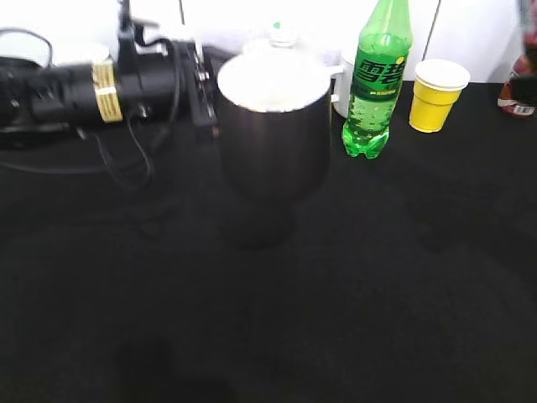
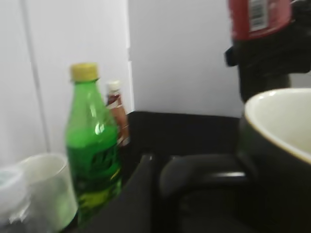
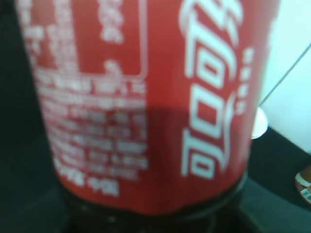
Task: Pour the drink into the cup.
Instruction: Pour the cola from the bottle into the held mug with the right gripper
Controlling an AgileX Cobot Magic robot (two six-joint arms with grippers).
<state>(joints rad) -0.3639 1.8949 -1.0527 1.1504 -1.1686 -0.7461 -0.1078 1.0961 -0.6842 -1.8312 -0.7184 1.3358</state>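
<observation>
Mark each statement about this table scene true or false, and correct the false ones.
1. The green bottle stands between the black mug and the yellow cup. True.
2. The yellow cup lies on its side. False: it stands upright.
3. The black mug is white inside. True.
4. The green bottle has no cap. False: the left wrist view shows a yellow cap on it.
5. The red-labelled bottle lies flat on the table. False: the right gripper holds it upright, near the mug.

Four bottles (image 1: 377, 80) (image 1: 283, 35) (image 1: 520, 94) (image 3: 146, 107), two mugs (image 1: 273, 126) (image 1: 340, 84), one paper cup (image 1: 436, 92).
</observation>
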